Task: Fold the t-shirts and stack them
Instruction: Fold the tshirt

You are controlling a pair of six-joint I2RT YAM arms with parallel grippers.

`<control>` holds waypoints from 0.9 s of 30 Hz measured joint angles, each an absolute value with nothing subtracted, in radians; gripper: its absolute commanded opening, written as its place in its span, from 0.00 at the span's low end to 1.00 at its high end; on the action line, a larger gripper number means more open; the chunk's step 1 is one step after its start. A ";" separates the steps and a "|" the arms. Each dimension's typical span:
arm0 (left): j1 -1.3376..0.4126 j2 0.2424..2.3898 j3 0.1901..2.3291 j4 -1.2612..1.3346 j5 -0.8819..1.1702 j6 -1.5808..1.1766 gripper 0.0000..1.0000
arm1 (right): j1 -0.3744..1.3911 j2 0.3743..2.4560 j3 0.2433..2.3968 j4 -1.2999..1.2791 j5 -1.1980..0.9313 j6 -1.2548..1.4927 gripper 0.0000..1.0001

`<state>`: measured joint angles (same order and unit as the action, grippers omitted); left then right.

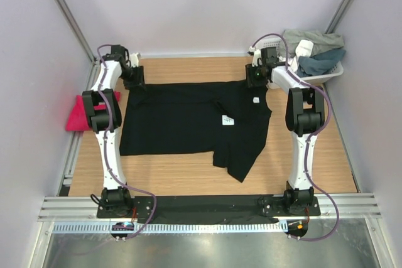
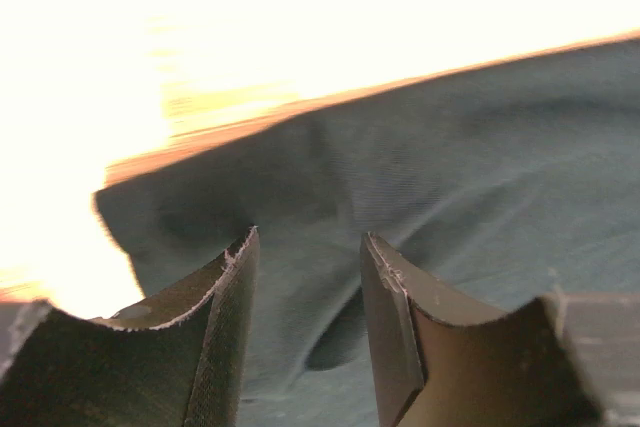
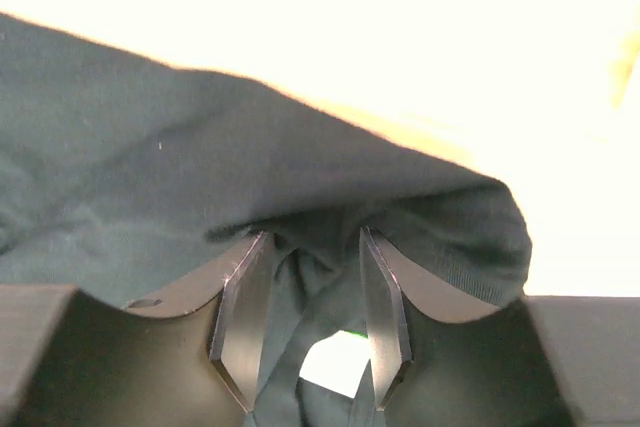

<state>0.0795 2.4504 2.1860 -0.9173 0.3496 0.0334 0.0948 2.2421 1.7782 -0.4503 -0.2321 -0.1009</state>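
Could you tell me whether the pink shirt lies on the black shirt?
No, the pink shirt lies at the table's left edge, beside the black shirt.

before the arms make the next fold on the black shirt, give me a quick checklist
1. right gripper holds far edge of black t-shirt: cloth bunched between its open fingers, not yet.
2. left gripper holds the other far corner: fingers straddle cloth, pinch unclear, cannot tell.
3. black t-shirt lies flat: near right part doubled over, not ok.
4. pink t-shirt out of the way: at left edge of table, apart, ok.
5. basket clear of right arm: close behind it, cannot tell.
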 measured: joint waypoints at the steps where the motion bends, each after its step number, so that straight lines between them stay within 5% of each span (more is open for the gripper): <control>1: 0.083 2.450 2.189 -0.917 0.344 0.036 0.47 | 0.098 2.249 1.791 -0.450 -0.227 -0.105 0.47; 6: 0.090 2.449 2.180 -0.918 0.327 0.051 0.47 | 0.105 2.278 1.802 -0.441 -0.205 -0.126 0.40; 11: 0.086 2.424 2.123 -0.915 0.327 0.059 0.46 | 0.101 2.289 1.798 -0.434 -0.190 -0.138 0.04; 18: 0.086 2.381 2.048 -0.928 0.331 0.060 0.43 | 0.100 2.235 1.718 -0.405 -0.133 -0.175 0.01; 22: 0.086 2.373 2.035 -0.931 0.331 0.061 0.42 | 0.100 2.214 1.700 -0.413 -0.106 -0.189 0.14; 23: 0.086 2.371 2.032 -0.933 0.331 0.062 0.42 | 0.101 2.209 1.699 -0.416 -0.100 -0.192 0.27; 27: 0.088 2.355 2.024 -0.942 0.323 0.067 0.45 | 0.102 2.170 1.678 -0.428 -0.070 -0.212 0.49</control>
<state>0.0879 2.3554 2.0235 -0.9421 0.3229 0.0673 0.1024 2.1704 1.6779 -0.4282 -0.0704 -0.2123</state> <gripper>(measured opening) 0.433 0.425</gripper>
